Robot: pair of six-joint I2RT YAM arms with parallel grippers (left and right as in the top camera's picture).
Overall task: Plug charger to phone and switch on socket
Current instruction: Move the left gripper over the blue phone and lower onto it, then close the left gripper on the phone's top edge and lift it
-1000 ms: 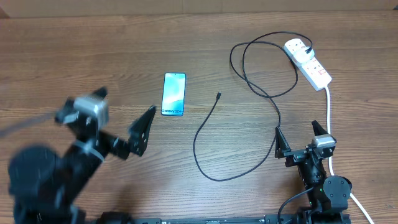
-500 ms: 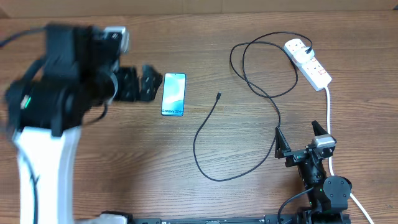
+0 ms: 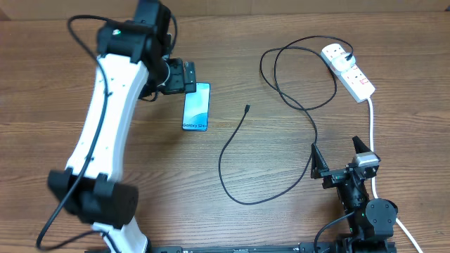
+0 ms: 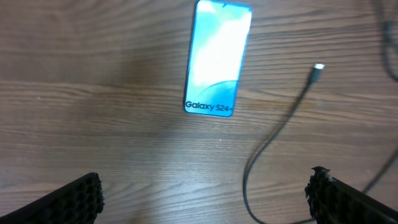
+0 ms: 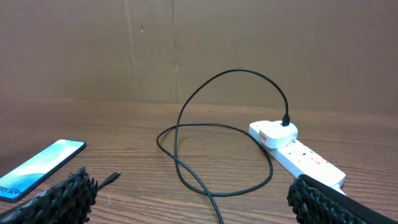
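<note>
The phone (image 3: 197, 107) lies flat, screen up, left of centre; it also shows in the left wrist view (image 4: 217, 56) and the right wrist view (image 5: 40, 160). The charger's black cable (image 3: 232, 151) curves across the table, its connector tip (image 3: 247, 107) lying free to the right of the phone. The tip also shows in both wrist views (image 4: 318, 66) (image 5: 115, 177). Its white plug (image 3: 336, 53) sits in the socket (image 3: 355, 76). My left gripper (image 3: 187, 77) hangs open and empty over the phone's far left corner (image 4: 202, 202). My right gripper (image 3: 341, 158) is open and empty at the front right (image 5: 199, 205).
The socket's thick white cord (image 3: 371, 133) runs down the right side past my right arm. The cable makes loose loops (image 3: 302, 70) left of the socket. A brown wall (image 5: 186, 43) stands behind the table.
My left arm has swung from the front left up to the far side, ending beside the phone's top end. The right arm, phone and cable have not moved.
</note>
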